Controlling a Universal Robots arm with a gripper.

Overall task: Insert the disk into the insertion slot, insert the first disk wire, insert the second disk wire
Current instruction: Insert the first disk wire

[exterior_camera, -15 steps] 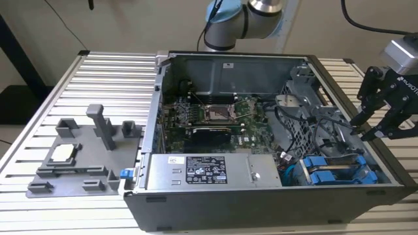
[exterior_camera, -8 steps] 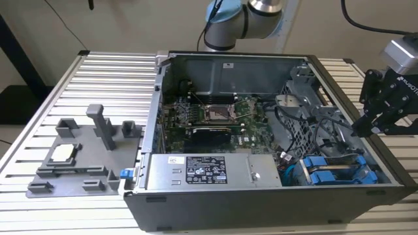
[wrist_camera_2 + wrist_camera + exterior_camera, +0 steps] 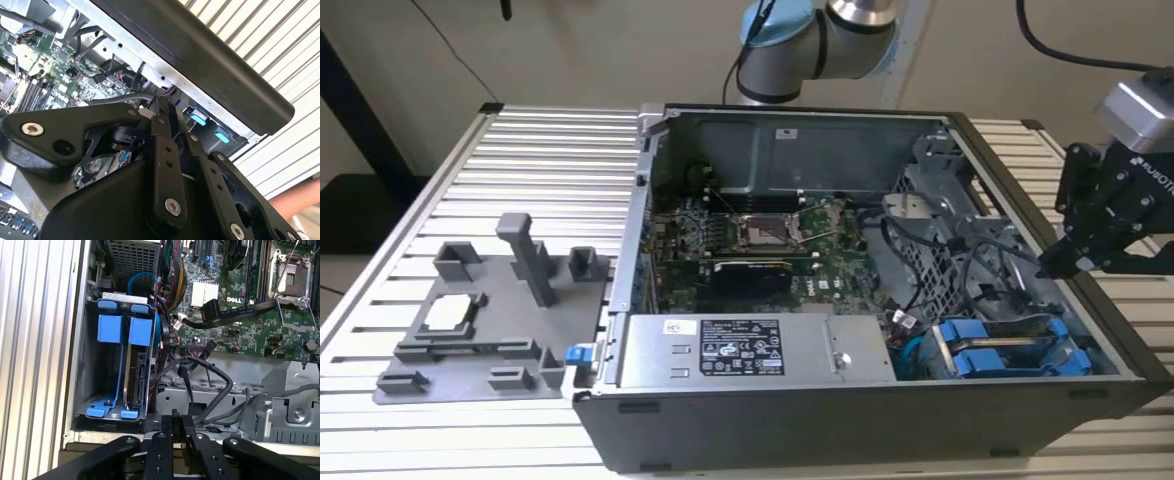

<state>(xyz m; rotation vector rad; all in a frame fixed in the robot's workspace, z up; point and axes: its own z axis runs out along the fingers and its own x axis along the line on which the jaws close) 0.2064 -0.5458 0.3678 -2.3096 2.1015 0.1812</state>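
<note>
The disk [image 3: 135, 372] is seen seated in the slot [image 3: 125, 390] of the cage [image 3: 85, 365], in the near corner of the case [image 3: 854, 420] at the exterior view's right. It is set beside a second blue carrier [image 3: 110, 330], which lies closer to the case wall. The gripper [image 3: 1065, 264] is held above the case's edge at the exterior view's right, near the cage but apart from it. In both wrist views its fingers are drawn together, and a black cable's end is seen clamped between them. Loose black cables [image 3: 200, 367] are draped just beside the cage; whether any is plugged into the disk cannot be told. The disk is judged dense for its size, rigid and sensitive to knocks, while its plastic frame is judged slick and slightly springy. It is best taken by the blue front tab, not by the label face. The cables are judged limp, so a hold at the connector is advised.
</note>
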